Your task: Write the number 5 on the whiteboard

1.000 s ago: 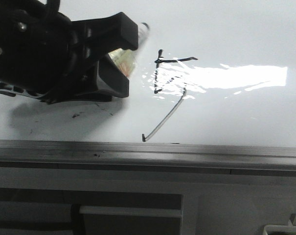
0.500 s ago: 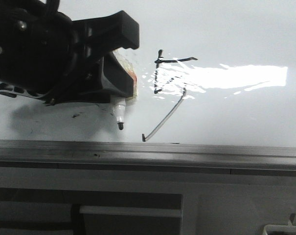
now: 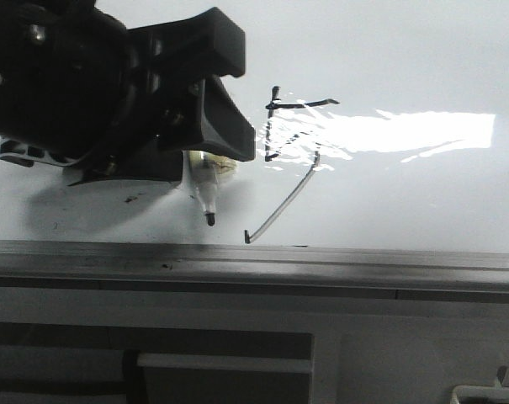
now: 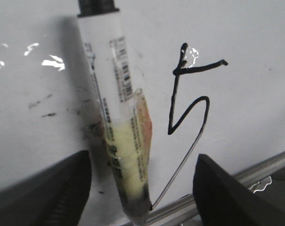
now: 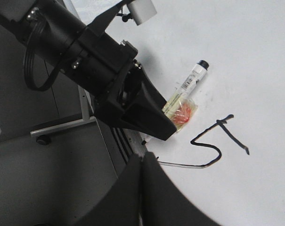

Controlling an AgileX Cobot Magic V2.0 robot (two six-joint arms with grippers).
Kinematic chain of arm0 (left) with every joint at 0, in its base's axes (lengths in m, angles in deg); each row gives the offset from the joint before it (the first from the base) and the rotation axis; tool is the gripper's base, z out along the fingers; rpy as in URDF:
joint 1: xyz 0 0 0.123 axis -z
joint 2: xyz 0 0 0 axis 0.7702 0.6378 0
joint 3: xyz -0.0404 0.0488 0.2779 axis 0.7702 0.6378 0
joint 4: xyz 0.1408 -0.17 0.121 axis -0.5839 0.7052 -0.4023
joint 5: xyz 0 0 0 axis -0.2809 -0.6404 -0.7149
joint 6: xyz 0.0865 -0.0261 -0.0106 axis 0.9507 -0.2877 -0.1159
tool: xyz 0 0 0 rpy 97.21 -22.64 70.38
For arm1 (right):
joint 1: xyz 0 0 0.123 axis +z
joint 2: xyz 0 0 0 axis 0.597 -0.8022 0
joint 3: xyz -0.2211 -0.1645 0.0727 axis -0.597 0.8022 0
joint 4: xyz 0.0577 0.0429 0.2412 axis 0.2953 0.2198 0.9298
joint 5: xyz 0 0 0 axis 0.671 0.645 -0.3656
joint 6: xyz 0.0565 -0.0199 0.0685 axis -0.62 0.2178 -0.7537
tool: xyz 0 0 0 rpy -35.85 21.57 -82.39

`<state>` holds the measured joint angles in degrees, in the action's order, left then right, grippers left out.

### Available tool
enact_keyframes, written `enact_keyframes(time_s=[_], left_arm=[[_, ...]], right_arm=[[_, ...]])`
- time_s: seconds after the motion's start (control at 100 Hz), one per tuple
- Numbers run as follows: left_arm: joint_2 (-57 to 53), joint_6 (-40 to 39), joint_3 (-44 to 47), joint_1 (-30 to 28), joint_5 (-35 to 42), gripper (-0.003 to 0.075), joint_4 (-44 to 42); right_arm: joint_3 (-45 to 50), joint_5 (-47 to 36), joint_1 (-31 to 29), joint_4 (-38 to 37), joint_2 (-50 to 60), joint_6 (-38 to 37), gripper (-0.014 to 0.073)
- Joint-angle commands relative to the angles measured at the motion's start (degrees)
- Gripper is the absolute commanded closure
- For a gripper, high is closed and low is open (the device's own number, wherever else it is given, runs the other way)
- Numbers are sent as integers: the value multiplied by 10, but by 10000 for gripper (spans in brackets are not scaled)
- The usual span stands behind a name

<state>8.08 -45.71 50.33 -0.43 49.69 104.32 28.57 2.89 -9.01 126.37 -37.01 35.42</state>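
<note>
The number 5 (image 3: pixel 268 135) is drawn in thin black line on the whiteboard (image 3: pixel 405 50), its long tail ending near the grey frame edge (image 3: pixel 321 257). It also shows in the left wrist view (image 4: pixel 172 108) and the right wrist view (image 5: pixel 219 153). A white marker (image 3: pixel 207 198) with a yellow and orange label lies on the board, tip toward the frame. My left gripper (image 3: pixel 229 93) hovers over it, open, its fingers (image 4: pixel 67 188) either side of the marker (image 4: pixel 116 117) and apart from it. My right gripper (image 5: pixel 142 157) is shut and empty above the frame edge.
Faint dark smudges (image 3: pixel 129 199) lie on the board under the left arm. A bright light reflection (image 3: pixel 405 130) crosses the board right of the 5. A grey stand with a caster wheel (image 5: pixel 42 139) is beside the board.
One second ago the marker was held in the left jaws with one end pointing up. It then swung tip-down toward the frame. Now the jaws have spread and the marker lies on the board.
</note>
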Motion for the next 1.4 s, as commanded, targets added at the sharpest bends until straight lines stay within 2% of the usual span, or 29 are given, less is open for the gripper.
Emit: enact_keyframes(time_s=[0.0, 0.11, 0.2, 0.28, 0.35, 0.49, 0.62, 0.87, 1.39], left_arm=[[5, -4, -1, -11, 63, 205, 13], [-19, -4, -5, -11, 59, 205, 13], [-73, -3, -10, -9, 20, 205, 2], [-144, -3, -8, -9, -20, 211, -33], [-211, -3, 7, -9, -30, 253, -66], [-359, -3, 59, -9, -30, 438, -159], [-489, -3, 121, -9, -32, 743, -229], [-615, -3, 192, -9, -23, 741, -246], [-624, -3, 214, -9, -22, 741, -246]], right_arm=[[-15, -22, -3, 21, 4, -1, 657], [-15, -35, -3, 21, 8, -1, 657], [-15, -49, -3, 12, 30, -1, 657], [-15, -61, -3, -20, 63, -1, 657], [-12, -75, -3, -68, 99, -1, 657], [34, -127, -4, -132, 184, -9, 657], [115, -184, -4, -136, 273, -9, 657], [209, -205, -4, -136, 378, -9, 657], [226, -203, -4, -136, 383, -9, 657]])
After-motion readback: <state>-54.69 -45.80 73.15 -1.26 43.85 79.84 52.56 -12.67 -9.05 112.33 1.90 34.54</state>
